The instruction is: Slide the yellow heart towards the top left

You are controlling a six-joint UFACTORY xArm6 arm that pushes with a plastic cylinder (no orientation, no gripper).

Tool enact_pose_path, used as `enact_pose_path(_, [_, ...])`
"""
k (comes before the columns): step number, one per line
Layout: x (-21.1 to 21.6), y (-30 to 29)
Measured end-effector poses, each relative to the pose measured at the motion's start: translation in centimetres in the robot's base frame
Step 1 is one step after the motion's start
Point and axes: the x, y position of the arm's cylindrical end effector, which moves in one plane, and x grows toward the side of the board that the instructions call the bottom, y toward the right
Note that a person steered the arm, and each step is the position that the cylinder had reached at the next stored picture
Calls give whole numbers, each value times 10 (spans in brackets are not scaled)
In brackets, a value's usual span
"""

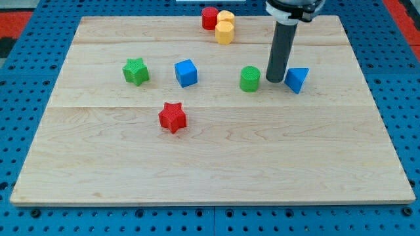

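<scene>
Camera view: yellow heart beside red cylinder

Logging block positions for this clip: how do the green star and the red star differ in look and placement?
The green star is green and lies nearer the view's top left; the red star is red and lies lower, nearer the board's middle. The green star has the blue cube to its right; the red star stands alone. Both are star-shaped, look similar in size, and lie far from my tip, which sits between the green cylinder and the blue triangle.
</scene>
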Motion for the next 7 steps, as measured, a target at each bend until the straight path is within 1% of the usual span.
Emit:
enact_pose_path(1, [26, -12])
enact_pose_path(2, [18, -25])
enact_pose_path(3, [-12, -25])
enact_pose_path(4, [-16, -8])
enact_pose_path(5, [-63, 0])
enact_pose_path(6, [-127, 13])
enact_pose_path(7, [-179, 0])
